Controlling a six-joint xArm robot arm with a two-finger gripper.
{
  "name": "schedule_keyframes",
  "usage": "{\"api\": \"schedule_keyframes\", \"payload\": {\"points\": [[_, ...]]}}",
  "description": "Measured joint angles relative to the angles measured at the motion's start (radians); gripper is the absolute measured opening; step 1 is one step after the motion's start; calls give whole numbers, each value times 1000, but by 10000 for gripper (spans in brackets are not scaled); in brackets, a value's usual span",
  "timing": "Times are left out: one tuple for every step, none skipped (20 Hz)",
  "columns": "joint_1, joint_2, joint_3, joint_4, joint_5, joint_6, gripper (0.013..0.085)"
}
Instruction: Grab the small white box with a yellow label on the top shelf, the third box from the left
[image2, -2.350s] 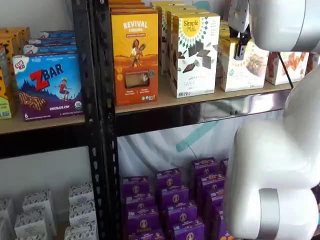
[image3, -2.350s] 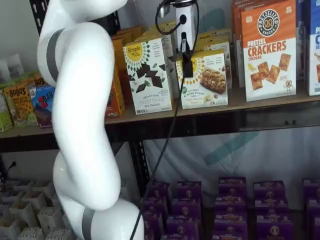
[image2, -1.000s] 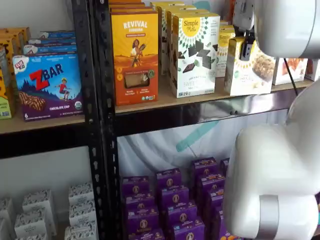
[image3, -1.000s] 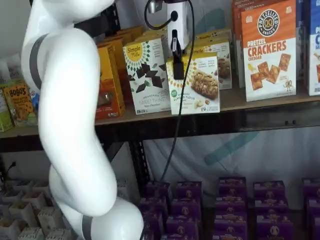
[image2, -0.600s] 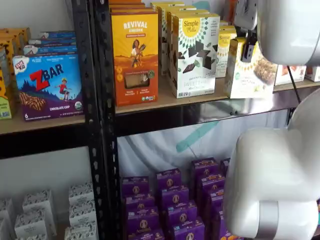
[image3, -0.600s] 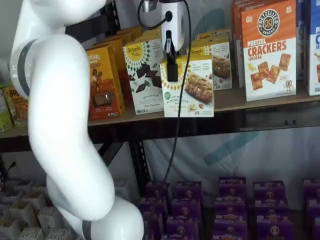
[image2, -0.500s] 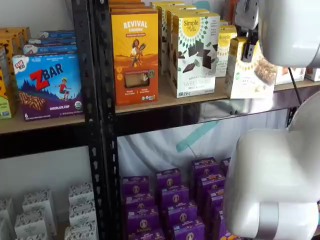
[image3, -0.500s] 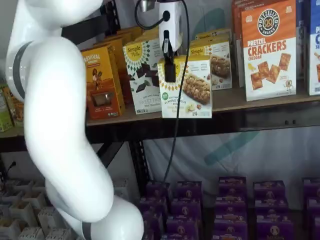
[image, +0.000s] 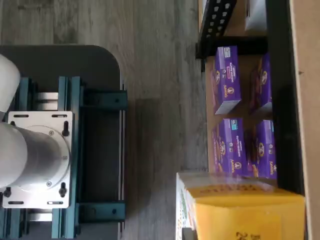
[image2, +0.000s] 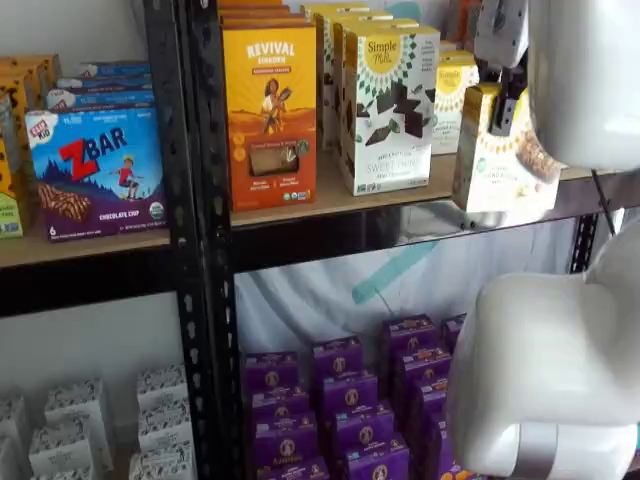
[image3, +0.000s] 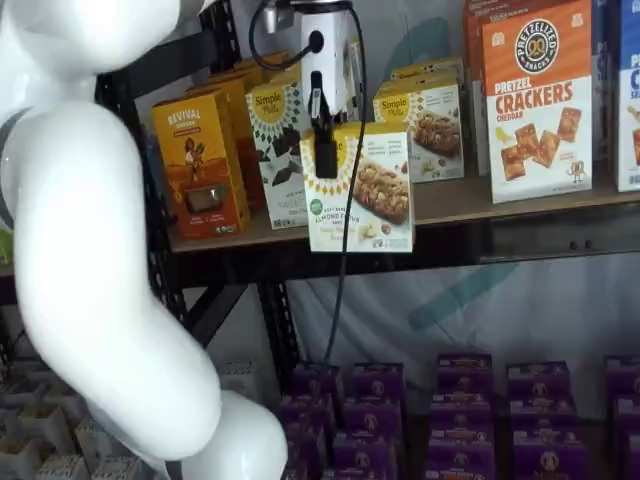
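My gripper (image2: 505, 108) (image3: 326, 158) is shut on the small white box (image2: 497, 165) (image3: 368, 192), gripping it at its yellow top with the black fingers. In both shelf views the box hangs upright in the air in front of the top shelf (image2: 330, 202) (image3: 480, 198), its lower edge overlapping the black front beam. The wrist view shows the yellow top and part of the white front of the box (image: 245, 212), with the floor far beneath it.
On the top shelf stand an orange Revival carton (image2: 268, 115) (image3: 198, 160), a taller white carton (image2: 388, 105) (image3: 272, 135), another small white box (image3: 425, 115) and a pretzel crackers box (image3: 537, 95). Purple boxes (image2: 340, 400) (image3: 460, 410) fill the lower shelf. My white arm (image3: 100, 260) (image2: 560, 350) hides part of both views.
The gripper has drawn back from the shelf with the small white box in it. The box has left the board and now hangs in front of the beam.
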Motion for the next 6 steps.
{"api": "schedule_keyframes", "payload": {"points": [[0, -10, 9, -1, 2, 0, 290], [1, -20, 19, -3, 4, 0, 290], [2, -28, 26, -4, 6, 1, 290], [2, -36, 34, -6, 7, 1, 290], [3, -43, 42, -7, 8, 1, 290], [5, -49, 49, -10, 9, 2, 290]]}}
